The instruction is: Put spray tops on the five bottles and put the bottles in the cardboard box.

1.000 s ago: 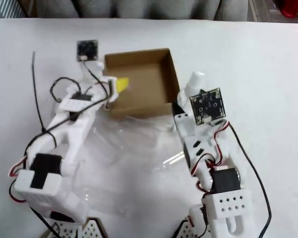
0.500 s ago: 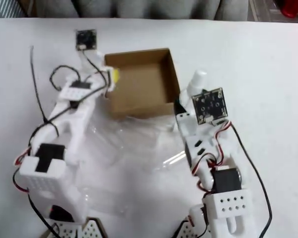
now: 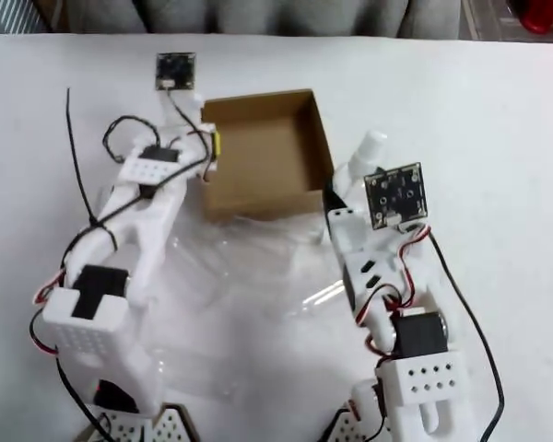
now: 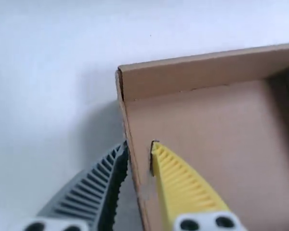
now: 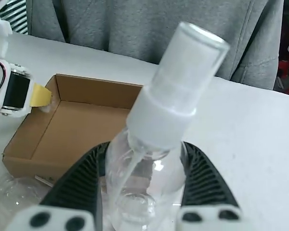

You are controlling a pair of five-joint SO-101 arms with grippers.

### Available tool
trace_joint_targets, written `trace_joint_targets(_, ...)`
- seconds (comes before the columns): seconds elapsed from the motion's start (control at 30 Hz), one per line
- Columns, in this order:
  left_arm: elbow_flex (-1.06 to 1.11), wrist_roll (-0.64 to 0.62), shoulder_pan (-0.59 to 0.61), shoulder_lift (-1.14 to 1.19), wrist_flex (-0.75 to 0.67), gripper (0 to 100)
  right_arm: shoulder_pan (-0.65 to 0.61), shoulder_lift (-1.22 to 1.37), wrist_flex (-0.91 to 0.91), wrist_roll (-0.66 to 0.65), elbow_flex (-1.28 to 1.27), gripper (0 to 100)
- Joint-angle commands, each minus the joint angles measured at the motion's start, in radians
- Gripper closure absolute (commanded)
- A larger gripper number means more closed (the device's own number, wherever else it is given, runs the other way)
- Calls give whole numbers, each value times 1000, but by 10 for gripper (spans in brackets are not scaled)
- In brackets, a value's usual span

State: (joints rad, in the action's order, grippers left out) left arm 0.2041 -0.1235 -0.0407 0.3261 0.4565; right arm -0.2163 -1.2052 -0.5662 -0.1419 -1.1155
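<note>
The open cardboard box (image 3: 263,152) sits at the table's far middle, with nothing inside it. My left gripper (image 3: 211,147) straddles the box's left wall (image 4: 135,144), grey finger (image 4: 106,178) outside and yellow finger (image 4: 178,183) inside, shut on the wall. My right gripper (image 5: 145,149) stands just right of the box, shut on a clear bottle (image 5: 149,166) that carries a white spray top (image 5: 178,91). From above, the bottle (image 3: 361,157) tilts up beside the box's right wall.
Clear plastic bottles lie between the two arms in front of the box, and a bit of one (image 5: 9,187) shows near the box's front corner. Bare white table stretches to the right (image 3: 498,166) and behind the box.
My left gripper slid along the box's left wall toward the far side and closed on it. The right arm with its bottle shifted slightly right.
</note>
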Motion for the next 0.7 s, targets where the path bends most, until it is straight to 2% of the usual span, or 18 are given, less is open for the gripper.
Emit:
trace_joint_targets(0.0,-34,78,-27,-16,2,908,10,-4,18,12,9,982)
trace_joint_targets(0.27,-29,101,-28,-15,11,909,10,-4,18,15,9,982)
trace_joint_targets(0.43,-29,288,-45,-15,6,909,10,-4,18,15,0,982)
trace_joint_targets(0.67,-54,296,-85,56,-37,906,10,-4,24,15,-2,982)
